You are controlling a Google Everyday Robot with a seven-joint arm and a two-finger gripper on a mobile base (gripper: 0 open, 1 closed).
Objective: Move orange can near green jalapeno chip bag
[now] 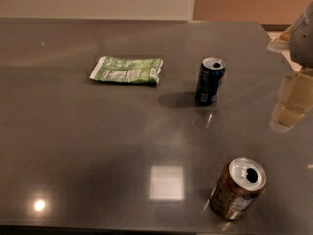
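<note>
- The pincer (292, 102) hangs at the right edge of the view, above the worktop (73, 146) and well apart from everything on it. It grasps nothing, and it is wide open.
- The orange can (238, 188) stands upright at the near right of the worktop. It is far from the chip bag (127, 69), which lies flat at the far left, so I judge the move has not begun.
- My main worry is a slip. The can wall looks smooth and curved, so an off-centre grip could spin or tip it.
- The can's top is open. If any liquid remains, a tilt during the carry would spill it.
- A dark blue can (210, 81) stands roughly between the two things, just right of the bag. A low, straight carry could knock it over.
- A hard set-down could topple the can onto the bag.
- The orange can is glossy brown-orange metal with a silver lid and a pale label patch.
- The bag is a thin, crinkly green rectangle with white print.
- The worktop is dark, polished and reflective, probably slick, so a nudged can may slide.
</note>
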